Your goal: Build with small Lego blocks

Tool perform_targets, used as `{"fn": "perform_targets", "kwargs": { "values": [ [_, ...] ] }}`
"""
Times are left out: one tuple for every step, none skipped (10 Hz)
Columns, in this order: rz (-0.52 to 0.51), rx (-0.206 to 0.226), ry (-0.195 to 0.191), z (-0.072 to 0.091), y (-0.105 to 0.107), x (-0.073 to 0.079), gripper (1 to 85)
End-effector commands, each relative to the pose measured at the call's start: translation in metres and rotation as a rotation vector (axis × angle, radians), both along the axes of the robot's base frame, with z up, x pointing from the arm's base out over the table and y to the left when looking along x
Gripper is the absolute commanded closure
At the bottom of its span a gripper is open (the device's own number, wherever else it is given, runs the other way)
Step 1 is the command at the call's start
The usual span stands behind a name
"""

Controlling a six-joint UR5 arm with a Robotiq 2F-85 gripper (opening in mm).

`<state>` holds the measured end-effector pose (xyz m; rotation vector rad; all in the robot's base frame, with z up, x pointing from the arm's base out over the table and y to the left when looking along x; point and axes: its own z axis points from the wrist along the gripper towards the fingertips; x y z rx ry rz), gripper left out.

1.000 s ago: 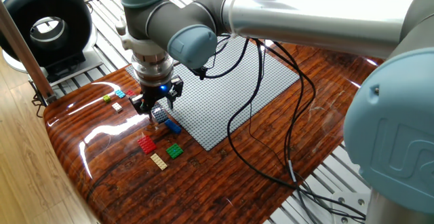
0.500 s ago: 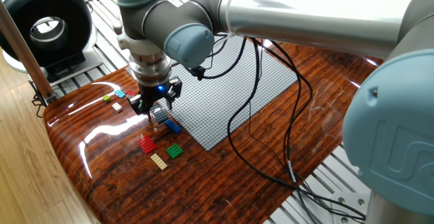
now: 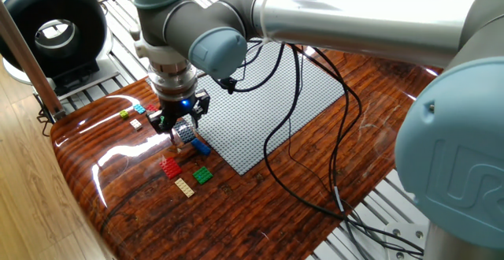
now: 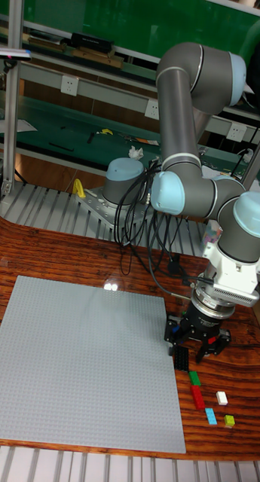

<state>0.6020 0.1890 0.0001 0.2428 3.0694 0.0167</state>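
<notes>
- My gripper (image 3: 178, 123) hangs low over the left part of the table, fingers pointing down, a blue light glowing on its body. From the fixed view I see a bluish studded block (image 3: 185, 132) right at its fingertips, but I cannot tell whether the jaws are closed on it or only hover just above it, nor how wide they stand.
- The arm (image 3: 331, 16) reaches in from the right across the whole fixed view, cables looping down from it onto the table (image 3: 315, 165), a dark glossy wood-grain top.
- The large grey studded baseplate (image 3: 252, 110) lies flat on the table; the gripper is just off its near-left edge. In the tall view the baseplate (image 4: 84, 354) fills the left and the gripper (image 4: 197, 343) sits past its right edge.
- The small Lego blocks lie loose on the wood beside the baseplate:
- a blue one (image 3: 201, 146) just beside the gripper, touching the plate's edge as far as I can see;
- a red one (image 3: 170, 167), a green one (image 3: 202, 175) and a tan one (image 3: 184, 187) close together, nearer the camera;
- farther left, a white one (image 3: 136, 123), a light blue one (image 3: 139, 109) and a yellow-green one (image 3: 124, 114), near each other and apart from the red group.
</notes>
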Motion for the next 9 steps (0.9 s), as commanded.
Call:
{"fn": "perform_targets", "kwargs": {
  "values": [
    [-0.002,0.009,-0.001,0.0003,0.0022,0.0026,28.7],
    [-0.002,0.014,-0.001,0.0005,0.0041,0.0029,28.7],
    [-0.001,0.012,-0.001,0.0004,0.0052,0.0029,28.7],
    [-0.001,0.013,-0.002,-0.0001,0.0066,0.0033,28.7],
    [0.001,0.012,-0.004,-0.0009,0.0076,0.0037,29.0],
    [0.001,0.012,-0.004,-0.0013,0.0077,0.0040,29.0],
    [0.001,0.007,-0.002,-0.0013,0.0059,0.0035,30.3],
    [0.003,0.012,-0.002,-0.0011,0.0063,0.0033,30.7],
    [0.004,0.016,-0.002,-0.0012,0.0082,0.0035,30.7]
  ]
}}
